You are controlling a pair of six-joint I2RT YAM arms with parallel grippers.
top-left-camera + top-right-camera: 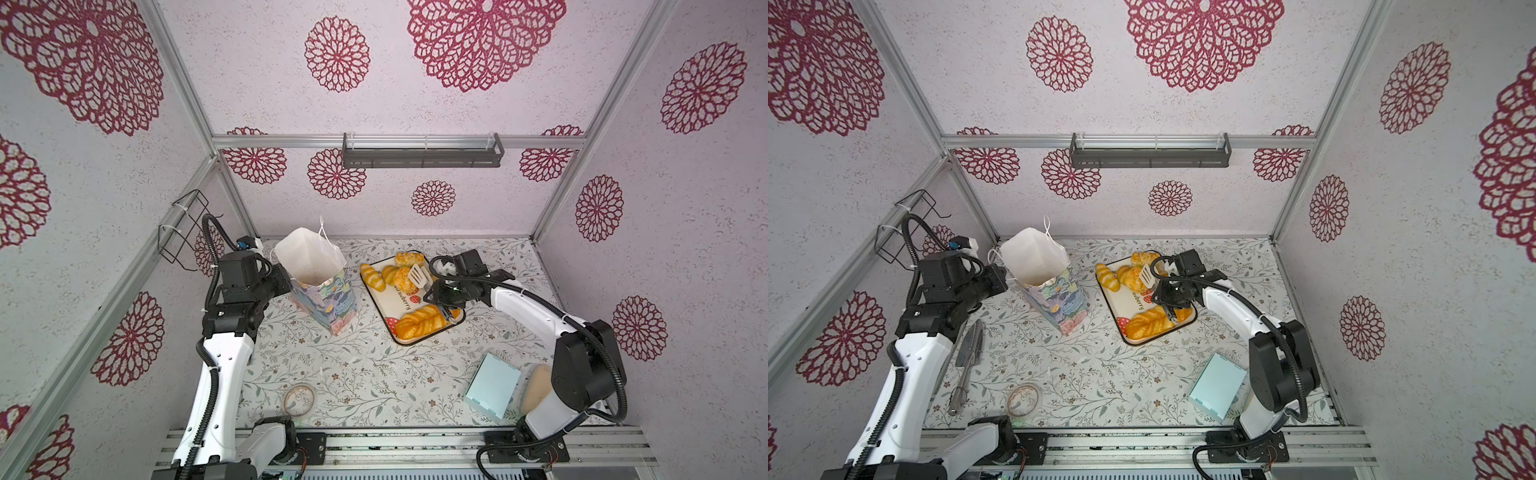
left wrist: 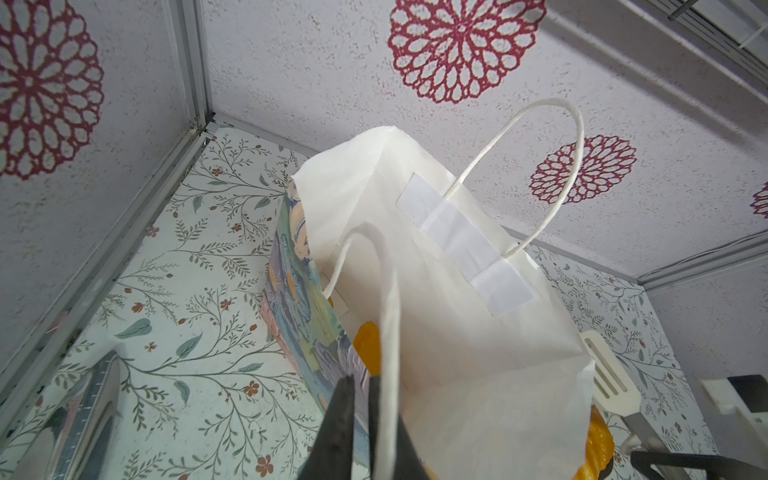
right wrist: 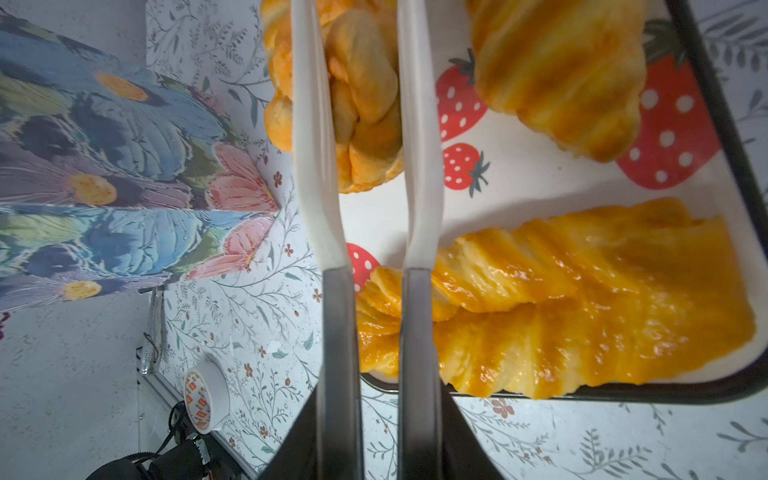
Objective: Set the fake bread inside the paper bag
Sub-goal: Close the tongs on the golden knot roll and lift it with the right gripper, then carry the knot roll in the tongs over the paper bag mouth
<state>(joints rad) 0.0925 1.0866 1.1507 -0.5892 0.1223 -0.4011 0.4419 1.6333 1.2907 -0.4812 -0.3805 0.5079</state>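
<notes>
The flowered paper bag (image 1: 324, 299) stands open left of the strawberry tray (image 1: 390, 309). My left gripper (image 2: 361, 395) is shut on the bag's near handle, and an orange piece of fake bread (image 2: 368, 345) shows inside. On the tray lie a croissant (image 1: 372, 276), a round knotted bun (image 1: 401, 278), another bun (image 1: 409, 258) and the long braided loaf (image 1: 419, 324). My right gripper (image 3: 380, 415) is shut on white-tipped tongs (image 3: 316, 166). The tong tips flank the knotted bun (image 3: 361, 95), above the loaf (image 3: 561, 316).
A pale blue flat box (image 1: 492, 384) lies at the front right beside my right arm. A tape roll (image 1: 299, 399) sits front left, and metal tongs lie by my left arm. A wire rack (image 1: 183, 228) hangs on the left wall.
</notes>
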